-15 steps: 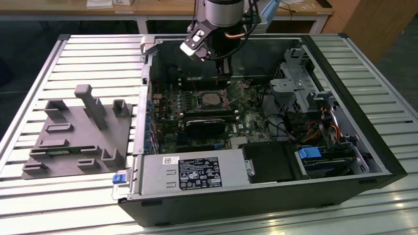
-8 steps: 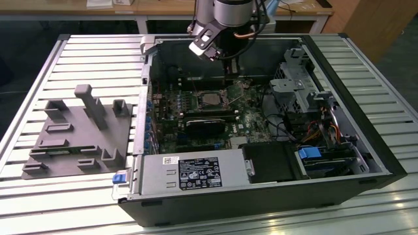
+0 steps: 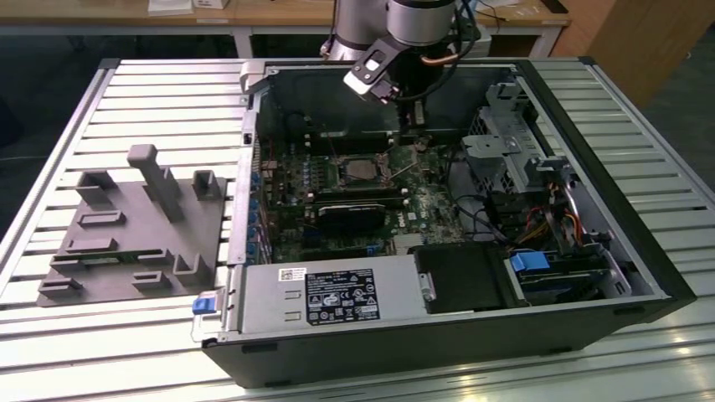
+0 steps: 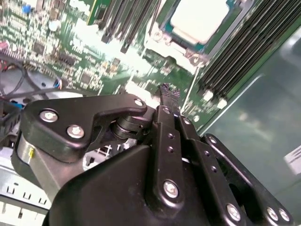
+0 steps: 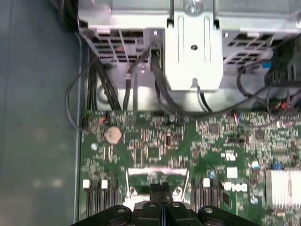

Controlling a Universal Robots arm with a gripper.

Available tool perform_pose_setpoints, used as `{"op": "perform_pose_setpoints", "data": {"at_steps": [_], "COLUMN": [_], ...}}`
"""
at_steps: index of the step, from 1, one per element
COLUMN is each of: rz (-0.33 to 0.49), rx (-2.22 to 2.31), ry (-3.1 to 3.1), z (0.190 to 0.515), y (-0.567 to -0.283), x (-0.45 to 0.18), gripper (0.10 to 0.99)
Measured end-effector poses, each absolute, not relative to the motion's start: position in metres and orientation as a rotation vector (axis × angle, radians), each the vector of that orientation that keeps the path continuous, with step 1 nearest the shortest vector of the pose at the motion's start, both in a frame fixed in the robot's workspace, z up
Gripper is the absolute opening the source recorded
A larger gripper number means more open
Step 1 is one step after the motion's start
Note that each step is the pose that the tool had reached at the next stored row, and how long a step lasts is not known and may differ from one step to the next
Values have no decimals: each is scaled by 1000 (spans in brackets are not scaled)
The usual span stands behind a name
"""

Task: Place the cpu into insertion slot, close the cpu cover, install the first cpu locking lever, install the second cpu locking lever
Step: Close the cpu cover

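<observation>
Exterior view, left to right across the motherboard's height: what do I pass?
grey fixture → cpu → hand → drive cage

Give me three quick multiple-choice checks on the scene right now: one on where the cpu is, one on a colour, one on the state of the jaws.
1. Where is the cpu?
A) in the insertion slot
B) on the grey fixture plate
C) between the jaws

2. What colour is the motherboard?
A) red
B) green
C) white

3. How do the jaws stand?
A) wide open
B) clamped on a cable
C) shut, tips together

Answers:
1 A: its silvery top sits framed in the socket in the second wrist view.
2 B: the board is green in both wrist views.
3 C: the tips meet in the first wrist view.
</observation>
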State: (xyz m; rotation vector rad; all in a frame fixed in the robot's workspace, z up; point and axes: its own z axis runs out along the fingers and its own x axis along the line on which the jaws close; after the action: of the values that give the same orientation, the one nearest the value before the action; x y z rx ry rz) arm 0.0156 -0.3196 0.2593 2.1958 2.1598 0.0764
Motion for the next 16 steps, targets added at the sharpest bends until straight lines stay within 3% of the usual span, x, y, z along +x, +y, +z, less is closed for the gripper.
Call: {"op": "perform_pose_setpoints", "data": {"at_steps": [16], "rz": [76], "rx": [2196], "ry": [2160], "z": [257], "y": [-320], "x": [56], "gripper": [102]}}
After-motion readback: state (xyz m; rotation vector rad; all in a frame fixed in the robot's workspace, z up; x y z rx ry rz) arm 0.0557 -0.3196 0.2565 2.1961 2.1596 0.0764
